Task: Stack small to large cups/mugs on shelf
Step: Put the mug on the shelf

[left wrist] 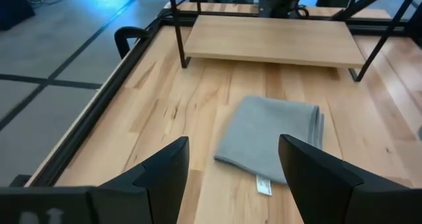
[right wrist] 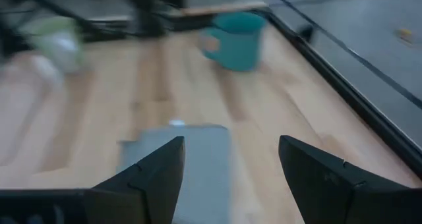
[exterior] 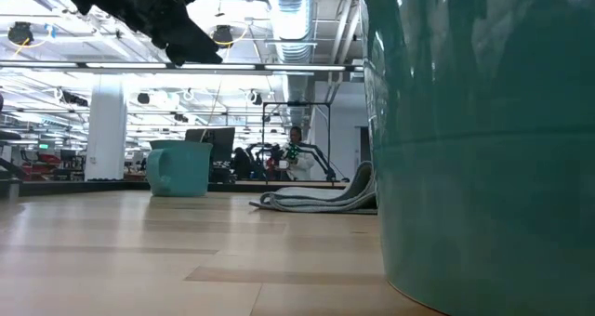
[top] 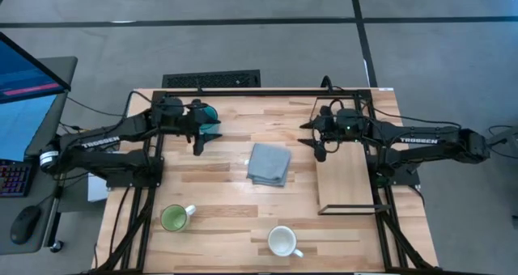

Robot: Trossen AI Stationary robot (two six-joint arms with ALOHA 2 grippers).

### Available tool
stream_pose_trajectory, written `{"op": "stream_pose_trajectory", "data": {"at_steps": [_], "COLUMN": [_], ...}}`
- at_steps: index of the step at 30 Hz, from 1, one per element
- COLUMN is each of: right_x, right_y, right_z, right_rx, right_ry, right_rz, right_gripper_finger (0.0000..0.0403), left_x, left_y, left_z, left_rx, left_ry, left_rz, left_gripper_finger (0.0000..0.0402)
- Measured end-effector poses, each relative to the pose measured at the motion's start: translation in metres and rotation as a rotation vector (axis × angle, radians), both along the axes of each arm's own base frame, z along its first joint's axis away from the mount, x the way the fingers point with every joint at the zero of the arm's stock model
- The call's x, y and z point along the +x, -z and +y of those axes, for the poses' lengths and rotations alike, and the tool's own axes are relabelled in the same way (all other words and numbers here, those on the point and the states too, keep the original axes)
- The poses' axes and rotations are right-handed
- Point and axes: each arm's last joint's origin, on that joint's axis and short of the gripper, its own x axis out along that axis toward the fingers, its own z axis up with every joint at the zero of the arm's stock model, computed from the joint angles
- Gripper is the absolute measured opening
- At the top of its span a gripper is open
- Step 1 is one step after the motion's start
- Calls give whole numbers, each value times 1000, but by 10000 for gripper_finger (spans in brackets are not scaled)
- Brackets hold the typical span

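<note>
Mugs sit nearest the front edge of the table in the high view: the white mug [top: 282, 241] toward the middle, its handle pointing right, and the light green mug [top: 175, 218] just behind and to its left, handle also to the right. Both stand upright on the slatted tabletop [top: 218, 190], apart from each other and from everything else.

Farther back, near the centre, lies the folded grey-blue cloth [top: 269, 163], flat on the wood. To its right the shelf [top: 346, 179] runs front to back, a light-wood board with a thin black wire frame, nothing on it. The left wrist view shows the same cloth [left wrist: 270, 138] ahead of the fingers [left wrist: 165, 174], with the shelf [left wrist: 270, 41] beyond it.

Toward the back edge, the left gripper [top: 200, 141] hangs above the table with its jaws apart and nothing between them; the teal-blue mug [top: 210, 116] stands just beside it, seemingly untouched, though the arm partly covers it. The right gripper [top: 319, 145] hovers near the back end of the shelf, fingers spread wide and empty. Its wrist view is blurred, but shows the teal-blue mug [right wrist: 235, 39] across the table past the cloth [right wrist: 181, 161].
</note>
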Motion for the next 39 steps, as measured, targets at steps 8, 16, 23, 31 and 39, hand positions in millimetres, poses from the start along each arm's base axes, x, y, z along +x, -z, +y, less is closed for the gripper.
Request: {"op": "stream_pose_trajectory", "data": {"at_steps": [8, 16, 23, 31, 39], "right_x": [9, 35, 65, 93, 121], "right_y": [-63, -97, -76, -51, -48], "right_z": [35, 75, 114, 161, 207], "right_rx": [-12, 64, 162, 339, 438], "right_ry": [-116, -216, -265, -272, -275], "right_rz": [178, 349, 484, 582, 599], "right_gripper_finger": [270, 270, 270, 270, 270], "left_x": [4, 4, 5, 4, 4], "left_y": [3, 5, 9, 10, 10], "left_z": [2, 2, 2, 2, 1], "left_rx": [-1, -13, -20, -25, -2], "left_ry": [2, 0, 0, 4, 17], "left_rz": [14, 25, 62, 70, 75], "left_gripper_finger": [226, 226, 226, 226, 226]}}
